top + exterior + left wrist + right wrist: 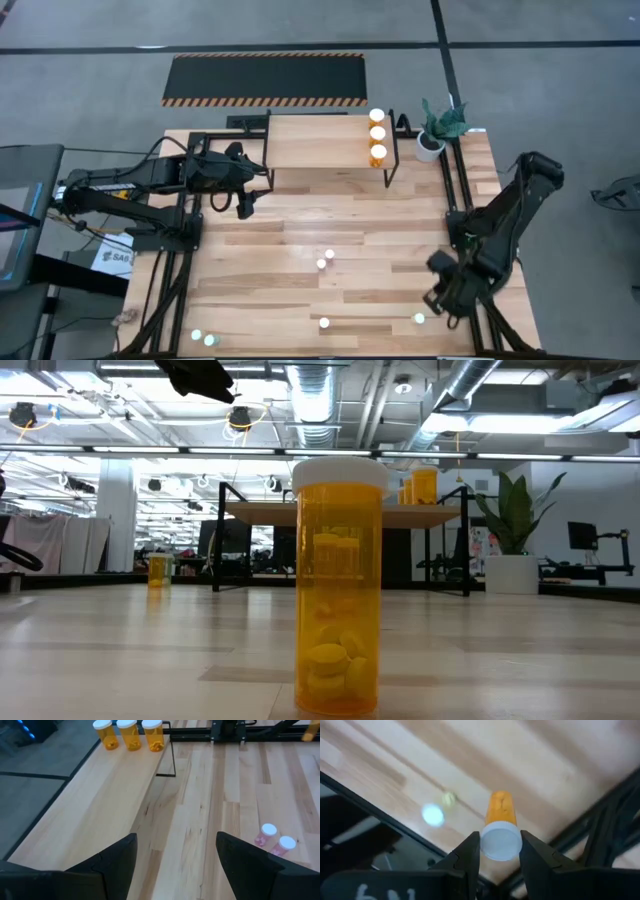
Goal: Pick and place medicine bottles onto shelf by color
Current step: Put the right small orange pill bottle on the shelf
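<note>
The shelf [320,142] stands at the table's far side, with three orange bottles [377,135] upright on its right end; they also show in the left wrist view [131,734]. My right gripper [440,298] is at the table's near right. It is shut on an orange bottle [501,807] with a white cap, which the arm hides in the high view. A greenish bottle [420,319] stands just beside it. My left gripper [245,205] is open and empty in front of the shelf's left end. My right gripper pinches the orange bottle's white cap [501,841] between its two fingers, one on each side. The fingers come from above, slanting down. The orange body points away below the cap. Its base is clear of the table.
Two pinkish bottles [325,260] stand mid-table and show in the left wrist view [274,837]. An orange bottle [338,585] stands near the front edge [324,323]. Two greenish bottles [202,338] are at the near left. A potted plant [435,130] stands right of the shelf.
</note>
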{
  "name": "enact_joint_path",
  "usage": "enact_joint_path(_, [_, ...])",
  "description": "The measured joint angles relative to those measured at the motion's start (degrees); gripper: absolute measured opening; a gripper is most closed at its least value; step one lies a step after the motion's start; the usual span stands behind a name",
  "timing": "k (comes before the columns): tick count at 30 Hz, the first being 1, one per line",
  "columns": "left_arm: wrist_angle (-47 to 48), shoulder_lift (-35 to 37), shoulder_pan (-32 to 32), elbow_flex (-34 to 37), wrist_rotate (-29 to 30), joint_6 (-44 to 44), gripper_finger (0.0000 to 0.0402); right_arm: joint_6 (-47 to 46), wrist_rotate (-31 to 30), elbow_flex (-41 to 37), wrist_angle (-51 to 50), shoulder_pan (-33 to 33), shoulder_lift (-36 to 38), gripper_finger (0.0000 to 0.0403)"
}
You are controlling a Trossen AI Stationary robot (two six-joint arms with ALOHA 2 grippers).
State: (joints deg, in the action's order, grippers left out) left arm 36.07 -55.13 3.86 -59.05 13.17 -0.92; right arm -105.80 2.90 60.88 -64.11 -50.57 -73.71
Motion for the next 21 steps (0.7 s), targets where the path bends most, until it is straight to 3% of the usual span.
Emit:
enact_joint_path(4, [0.00,0.00,0.00,0.00,0.00,-1.03,0.0258,9.36,-3.56,2.55,-4.09,8.01,3.13,0.0130])
enact_joint_path(10, [0.00,0.00,0.00,0.00,0.02,-1.91,0.0258,31.73,-5.63,9.65,-8.27,25.06,2.83,0.0129])
enact_joint_path(21, [-2.56,0.00,0.02,0.00,-0.46,-2.30,0.0258,68.93,-6.98,30.51,-9.25,52.85,-8.13,0.0129])
